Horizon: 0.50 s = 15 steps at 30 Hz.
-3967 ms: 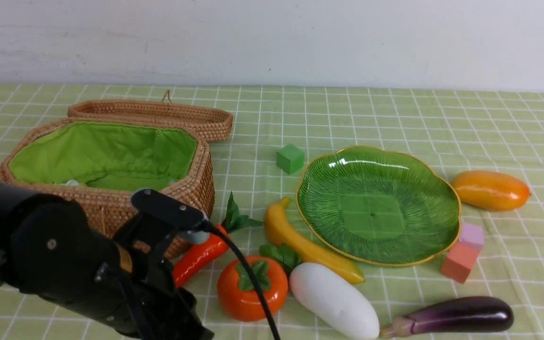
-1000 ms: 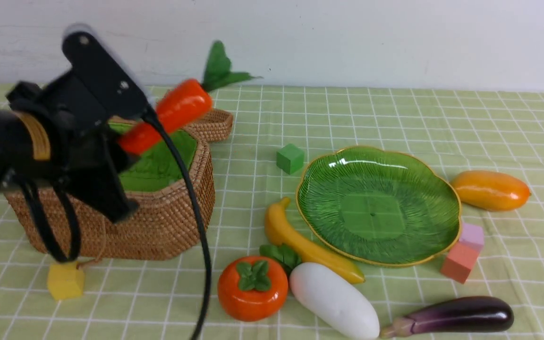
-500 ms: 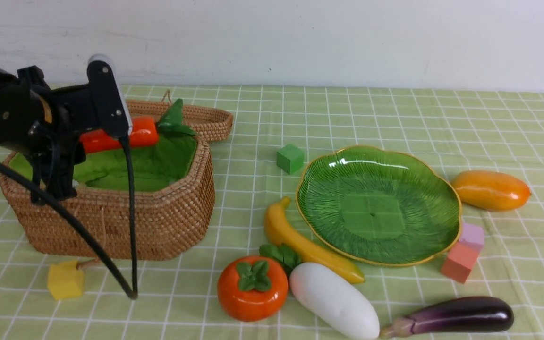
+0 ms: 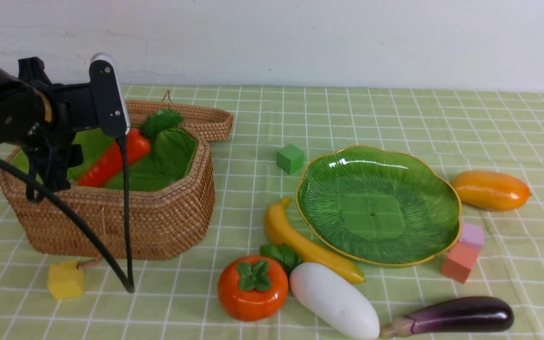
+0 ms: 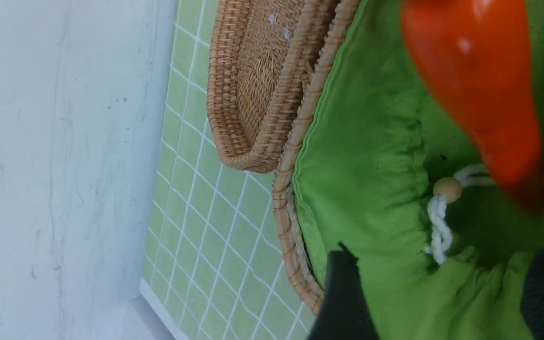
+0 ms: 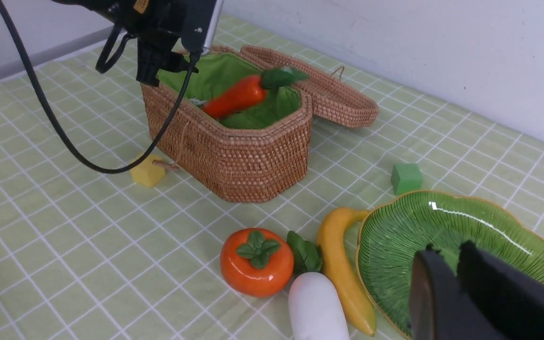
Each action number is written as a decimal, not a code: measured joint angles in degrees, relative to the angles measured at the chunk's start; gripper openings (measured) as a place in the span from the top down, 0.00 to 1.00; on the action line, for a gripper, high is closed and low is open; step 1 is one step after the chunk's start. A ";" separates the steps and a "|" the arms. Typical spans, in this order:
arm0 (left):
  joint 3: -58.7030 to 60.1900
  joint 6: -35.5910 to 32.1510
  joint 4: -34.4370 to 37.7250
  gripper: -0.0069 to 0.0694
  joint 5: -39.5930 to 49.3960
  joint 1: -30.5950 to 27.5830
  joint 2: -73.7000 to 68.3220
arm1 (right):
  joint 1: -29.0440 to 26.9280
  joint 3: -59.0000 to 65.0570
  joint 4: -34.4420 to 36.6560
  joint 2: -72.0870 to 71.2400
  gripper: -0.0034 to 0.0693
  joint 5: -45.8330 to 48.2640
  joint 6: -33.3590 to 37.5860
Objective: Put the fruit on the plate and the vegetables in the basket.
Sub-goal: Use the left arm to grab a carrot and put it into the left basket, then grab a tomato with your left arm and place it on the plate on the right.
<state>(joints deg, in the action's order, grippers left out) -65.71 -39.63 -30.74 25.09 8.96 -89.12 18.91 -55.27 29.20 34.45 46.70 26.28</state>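
My left gripper point(image 4: 52, 177) is open above the near-left part of the wicker basket point(image 4: 158, 222); its fingers stand wide apart over the green lining in the left wrist view point(image 5: 442, 264). The carrot point(image 4: 111, 160) lies tilted inside the basket, free of the fingers, with its leaves toward the lid. It also shows in the left wrist view point(image 5: 480, 85) and the right wrist view point(image 6: 236, 97). My right gripper point(image 6: 447, 249) is slightly open and empty above the green plate point(image 6: 404, 231). The plate point(image 4: 376, 208) holds nothing. Banana point(image 4: 300, 241), persimmon point(image 4: 252, 288), radish point(image 4: 333, 300), eggplant point(image 4: 456, 315) and mango point(image 4: 490, 190) lie on the cloth.
A green cube point(image 4: 290, 158) sits between basket and plate. Pink point(image 4: 472, 235) and salmon point(image 4: 460, 262) cubes touch the plate's right rim. The yellow cube point(image 4: 65, 280) on its cord lies in front of the basket. The lid point(image 4: 196, 118) lies open behind it.
The left gripper carried the carrot over the basket and opened. The carrot has dropped from level above the rim to tilted inside. The other toys have not moved.
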 joint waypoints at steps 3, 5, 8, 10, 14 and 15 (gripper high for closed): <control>0.00 2.71 0.00 0.18 0.37 0.00 1.23 | 0.00 0.00 0.00 0.00 0.84 0.00 0.00; 0.00 5.73 0.60 0.15 0.81 0.06 3.17 | 0.00 0.00 0.00 0.00 0.84 0.04 0.00; 0.00 13.26 3.86 0.16 2.20 1.14 6.41 | 0.00 0.00 0.14 0.00 0.84 0.45 0.00; 0.00 19.12 7.79 0.21 3.47 2.76 8.66 | 0.00 0.00 0.18 0.00 0.83 1.12 -0.38; 0.00 30.23 16.19 0.46 7.81 9.27 12.44 | 0.00 0.00 0.18 0.00 0.82 3.72 -2.05; 0.00 30.69 16.57 0.48 8.15 9.72 12.55 | 0.00 0.00 0.18 0.00 0.82 3.87 -2.19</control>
<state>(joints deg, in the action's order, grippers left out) -65.71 -8.94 -14.17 33.25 18.67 -76.57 18.91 -55.27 29.38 34.45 50.57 24.09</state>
